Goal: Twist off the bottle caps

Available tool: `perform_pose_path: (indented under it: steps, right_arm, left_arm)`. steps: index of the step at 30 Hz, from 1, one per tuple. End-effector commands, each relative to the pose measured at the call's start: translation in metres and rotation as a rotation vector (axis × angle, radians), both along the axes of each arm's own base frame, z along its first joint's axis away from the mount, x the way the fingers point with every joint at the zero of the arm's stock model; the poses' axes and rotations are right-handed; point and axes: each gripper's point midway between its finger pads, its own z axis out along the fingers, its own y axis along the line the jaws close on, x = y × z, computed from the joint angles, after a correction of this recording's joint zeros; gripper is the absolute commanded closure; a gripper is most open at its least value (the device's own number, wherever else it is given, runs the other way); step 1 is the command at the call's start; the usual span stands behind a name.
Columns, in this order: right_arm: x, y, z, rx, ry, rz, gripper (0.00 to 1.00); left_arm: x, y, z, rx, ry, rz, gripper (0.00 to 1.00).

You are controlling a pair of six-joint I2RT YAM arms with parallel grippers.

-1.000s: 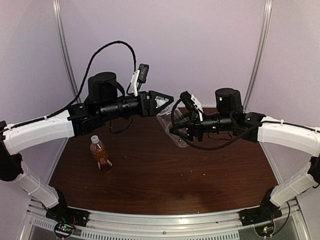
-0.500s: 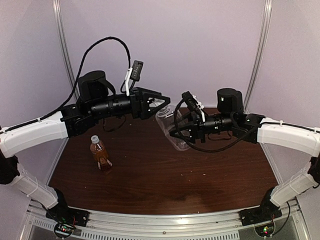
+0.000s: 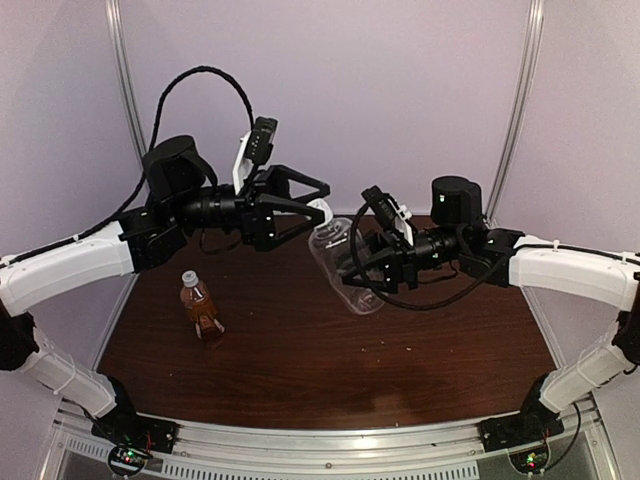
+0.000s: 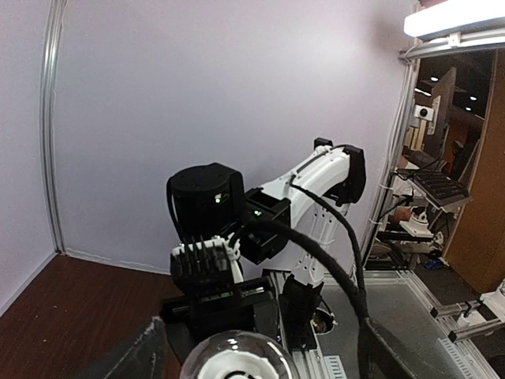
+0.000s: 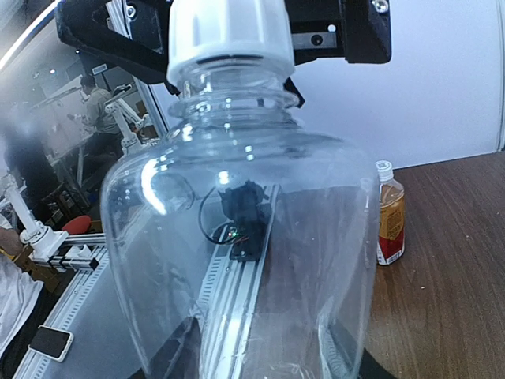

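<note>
My right gripper (image 3: 365, 262) is shut on the body of the clear bottle (image 3: 345, 268), holding it tilted above the table with its neck towards the left arm. Its white cap (image 3: 318, 211) sits on the neck. My left gripper (image 3: 311, 210) stands open around this cap, its fingers (image 5: 351, 31) spread well clear on either side. In the left wrist view the cap (image 4: 229, 368) shows at the bottom edge. The amber bottle (image 3: 201, 312) with a red label stands upright on the table at the left, white cap (image 3: 190, 278) on, no gripper near it.
The dark wooden table (image 3: 330, 360) ends in a metal rail (image 3: 330, 445) at the near edge, where both arm bases sit. Upright frame posts (image 3: 125, 90) stand at the back corners against pale walls.
The left gripper has let go of the clear bottle's cap, opened wide and drawn slightly back to the left. The right arm has tipped the clear bottle a little lower and forward.
</note>
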Motion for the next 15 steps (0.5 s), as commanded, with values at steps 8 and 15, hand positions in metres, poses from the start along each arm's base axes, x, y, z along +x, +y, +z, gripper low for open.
perform_pose_path:
  steps: [8,15]
  right_arm:
    - [-0.0070,0.0015,0.0161,0.050,0.001,0.085,0.51]
    - [-0.0072,0.0016,0.0154,0.048,0.003,0.085,0.51]
  left_arm:
    - [-0.0146,-0.0056,0.0097,-0.038,-0.098,-0.161,0.30]
    - [-0.0168,-0.0050,0.0088,-0.043,-0.097,-0.188,0.46]
